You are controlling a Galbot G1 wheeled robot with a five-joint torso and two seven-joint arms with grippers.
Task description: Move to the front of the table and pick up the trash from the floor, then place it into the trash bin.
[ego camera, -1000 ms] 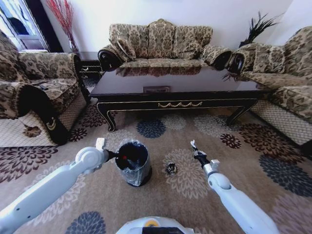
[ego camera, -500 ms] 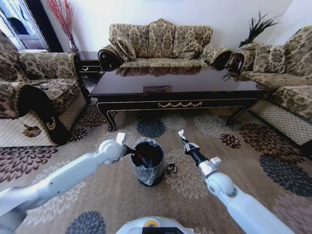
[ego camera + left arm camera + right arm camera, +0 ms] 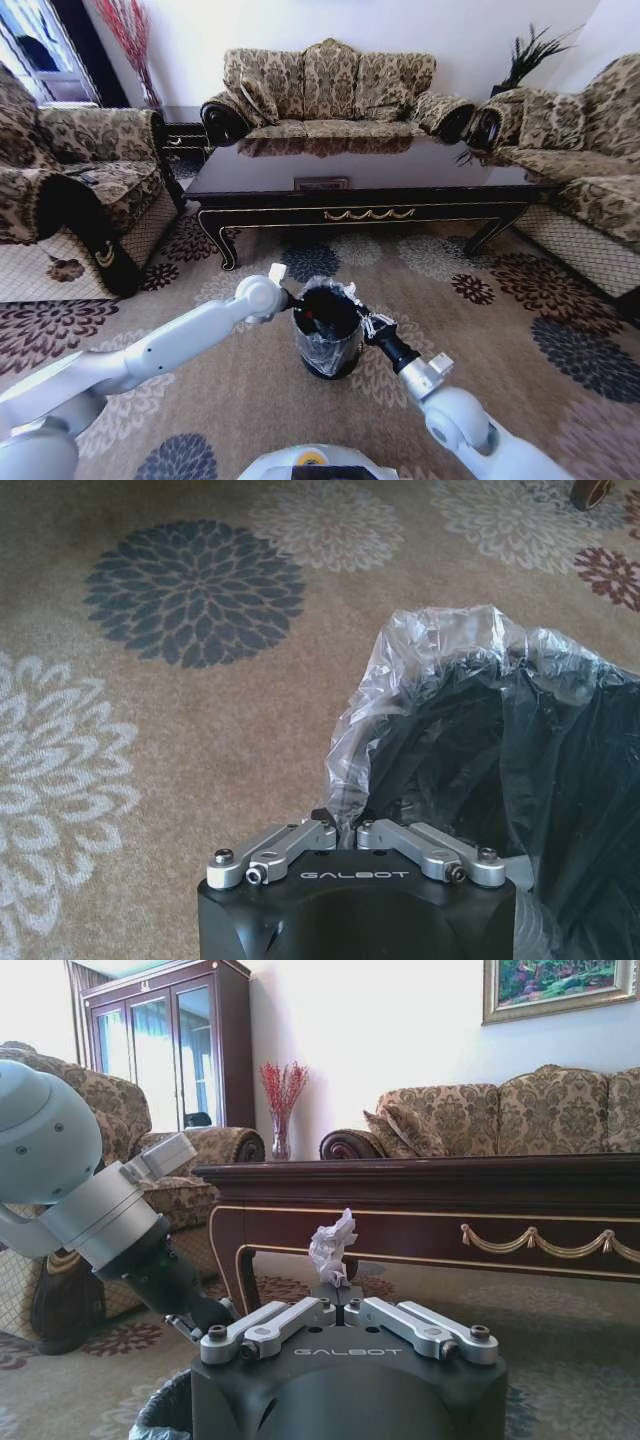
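Holding a crumpled white paper scrap pinched tight in my right claw, I have it at the 3 o'clock edge of the small round black trash bin with its shiny plastic liner bag. From that claw, the bin's open mouth lies toward 9 o'clock and just below, so the drop turns on the paper standing over the opening and not over the rim; from the head view I judge it at or barely inside the lip. My left claw is closed on the liner's clear crinkled edge at the bin's 9 o'clock side, so the bin sits between my two claws. In the right wrist view the paper stands upright above the closed jaws, its long axis pointing up and away from the palm, with the bin's dark rim low beside the claw body. The long glossy dark wood table with gold scroll ornament stands at 12 o'clock beyond the bin, well apart. The right claw is the one carrying trash; the left is only gripping the bin.
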